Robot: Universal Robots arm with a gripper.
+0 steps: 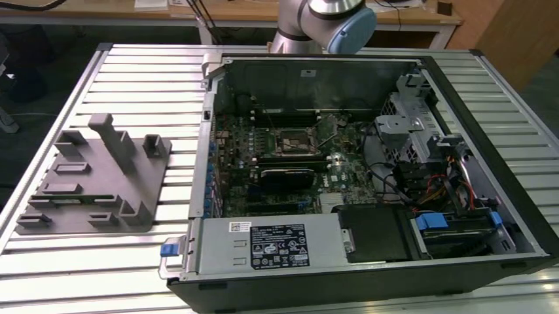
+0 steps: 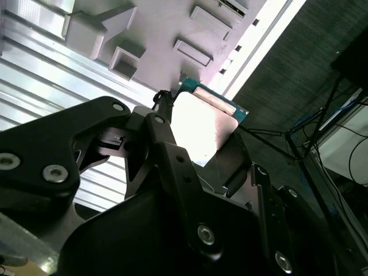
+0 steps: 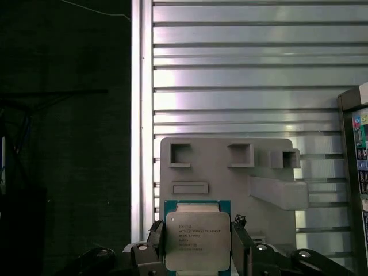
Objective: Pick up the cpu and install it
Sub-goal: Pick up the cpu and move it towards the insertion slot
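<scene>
The gripper (image 3: 197, 246) clamps the cpu (image 3: 197, 238) by two opposite edges, metal top facing the camera in the first wrist view. Its fingers (image 3: 154, 236) are closed just to the chip's width. The cpu hangs in the air above the near edge of a grey fixture (image 3: 218, 172), which lies on a slatted metal table (image 3: 230, 75). In the exterior view, the fixture sits toward the exterior view's left, beside an open computer case (image 1: 315, 82) lying on its side. The black-framed socket (image 1: 292, 139) shows on the board inside. The arm (image 1: 328, 19) rises beyond the case's far wall.
</scene>
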